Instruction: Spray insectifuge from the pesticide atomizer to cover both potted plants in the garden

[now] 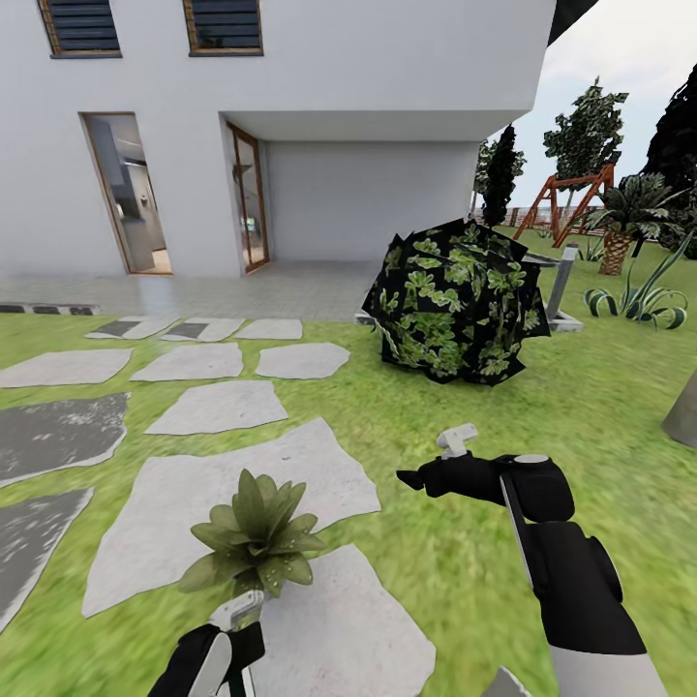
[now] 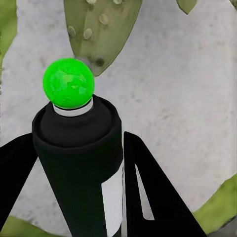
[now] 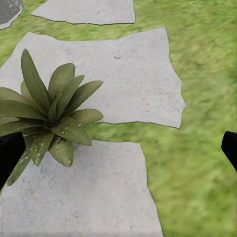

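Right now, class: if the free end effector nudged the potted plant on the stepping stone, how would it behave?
The potted plant would probably tip easily: a wide leaf rosette over a barely visible base. Its leaves look thin, likely bending. The flat stepping stone suggests sliding too.

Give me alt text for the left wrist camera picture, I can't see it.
The left hand grips the black pesticide atomizer, its green base pointing at the camera, black fingers on either side. Just beyond, white-speckled leaves of a potted plant hang over a pale stepping stone edged by grass.
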`<state>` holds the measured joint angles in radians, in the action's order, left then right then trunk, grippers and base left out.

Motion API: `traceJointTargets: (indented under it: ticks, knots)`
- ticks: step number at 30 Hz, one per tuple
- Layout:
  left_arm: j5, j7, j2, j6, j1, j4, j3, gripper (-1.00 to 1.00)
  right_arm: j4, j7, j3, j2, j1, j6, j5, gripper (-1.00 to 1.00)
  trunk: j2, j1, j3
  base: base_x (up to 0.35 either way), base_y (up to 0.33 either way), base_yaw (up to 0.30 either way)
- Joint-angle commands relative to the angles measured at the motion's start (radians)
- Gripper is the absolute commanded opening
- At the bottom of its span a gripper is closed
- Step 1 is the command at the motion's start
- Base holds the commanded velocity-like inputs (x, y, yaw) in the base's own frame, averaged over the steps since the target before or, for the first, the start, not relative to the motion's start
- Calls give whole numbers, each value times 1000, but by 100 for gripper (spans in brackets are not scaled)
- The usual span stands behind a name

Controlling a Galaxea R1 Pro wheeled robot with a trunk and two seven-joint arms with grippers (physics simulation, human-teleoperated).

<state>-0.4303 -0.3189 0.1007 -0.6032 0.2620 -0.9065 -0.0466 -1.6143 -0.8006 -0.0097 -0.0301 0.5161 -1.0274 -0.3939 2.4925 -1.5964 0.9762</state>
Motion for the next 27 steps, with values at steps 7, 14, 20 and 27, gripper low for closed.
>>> traceJointTargets:
  ticks: [7, 14, 20, 27]
  knots:
    - [-11, -10, 12, -7, 0, -55, 3, -100, -1, -9, 0, -1, 1, -3, -10, 100, 0, 0, 1, 0, 0, 0]
    - [-10, -11, 14, -8, 0, -91, 66, -100, -1, -9, -1, -1, 1, -3, -10, 100, 0, 0, 1, 28, -61, 0]
    - [-9, -14, 14, -8, 0, -93, 74, -100, -1, -9, -1, -1, 1, -2, -10, 100, 0, 0, 1, 10, -17, 0]
    - [-66, -199, 49, -20, -4, -311, 128, -100, -1, -9, 0, -1, 1, -2, -10, 100, 0, 0, 1, 0, -1, 0]
